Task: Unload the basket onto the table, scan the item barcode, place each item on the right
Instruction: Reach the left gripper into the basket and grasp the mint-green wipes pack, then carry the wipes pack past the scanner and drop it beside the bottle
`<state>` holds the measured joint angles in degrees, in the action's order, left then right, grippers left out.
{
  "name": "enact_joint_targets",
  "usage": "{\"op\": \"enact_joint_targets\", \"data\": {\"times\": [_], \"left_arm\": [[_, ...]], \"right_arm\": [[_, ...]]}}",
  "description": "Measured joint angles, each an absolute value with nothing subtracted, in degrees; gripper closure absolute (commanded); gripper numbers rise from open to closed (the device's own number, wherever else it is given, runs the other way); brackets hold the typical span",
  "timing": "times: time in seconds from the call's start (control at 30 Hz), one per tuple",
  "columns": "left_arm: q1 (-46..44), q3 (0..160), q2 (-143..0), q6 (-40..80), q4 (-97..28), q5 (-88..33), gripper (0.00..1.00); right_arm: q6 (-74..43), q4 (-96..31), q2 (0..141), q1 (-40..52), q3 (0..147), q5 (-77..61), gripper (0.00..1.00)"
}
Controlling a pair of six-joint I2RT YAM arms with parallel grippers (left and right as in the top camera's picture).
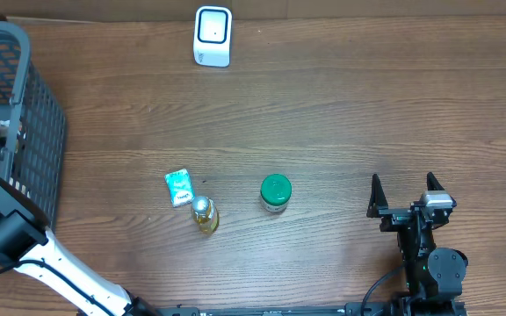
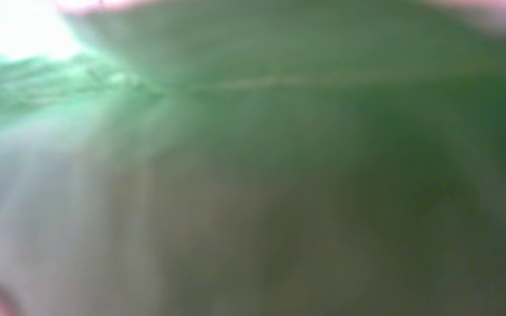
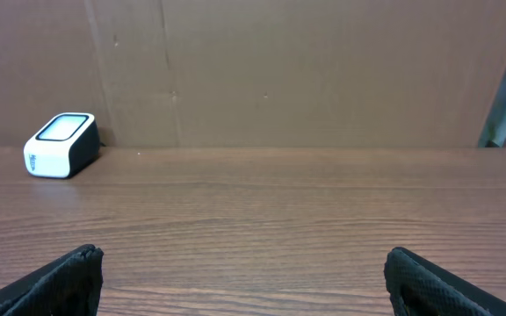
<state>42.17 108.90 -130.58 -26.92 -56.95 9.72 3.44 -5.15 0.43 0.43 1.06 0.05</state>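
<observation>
Nearest the robot's base, the right gripper (image 1: 402,184) stands idle over the wooden table (image 1: 367,105), its jaws spread wide and holding nothing. Mid-table, well apart from it toward the robot's left, three loose goods wait: a green-lidded jar (image 1: 276,192), a small upright bottle (image 1: 204,213) of yellow liquid, and a green packet (image 1: 178,187) just beside the bottle. At the left edge, the left arm (image 1: 7,233) reaches into the grey mesh basket (image 1: 42,132). The left gripper itself is hidden there, and whether it is wide, narrow or clamped cannot be told. Its wrist camera is filled by a blurred green surface (image 2: 253,175), so the item to be scanned appears to lie in the basket, pressed right up against that hand; its shape and long axis cannot be made out. At the far edge sits the white scanner (image 1: 213,35), window facing upward. From the basket it lies farther out and toward the robot's right, so the left arm would likely have to lift the item clear of the basket wall and carry it across with the barcode turned down onto that window
</observation>
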Motion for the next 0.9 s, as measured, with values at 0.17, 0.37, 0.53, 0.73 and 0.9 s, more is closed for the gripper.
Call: {"op": "enact_joint_targets", "data": {"times": [0.17, 0.37, 0.53, 0.73, 0.9], "left_arm": [[40.2, 109.3, -128.4, -25.3, -57.7, 9.6, 0.55], [38.6, 113.1, -120.2, -22.1, -57.1, 9.5, 0.5], [38.6, 116.7, -108.7, -20.3, -54.1, 8.8, 0.49], [38.6, 118.3, -96.1, -15.0, -52.2, 2.5, 0.51], [37.3, 118.5, -89.9, -9.0, -53.8, -3.2, 0.52]], "right_arm": [[3.4, -5.2, 0.4, 0.4, 1.0, 0.0, 0.0], [3.4, -5.2, 0.4, 0.4, 1.1, 0.1, 0.0], [3.4, -5.2, 0.4, 0.4, 1.0, 0.0, 0.0], [3.4, -5.2, 0.4, 0.4, 1.1, 0.0, 0.0], [3.4, -5.2, 0.4, 0.4, 1.1, 0.0, 0.0]]}}
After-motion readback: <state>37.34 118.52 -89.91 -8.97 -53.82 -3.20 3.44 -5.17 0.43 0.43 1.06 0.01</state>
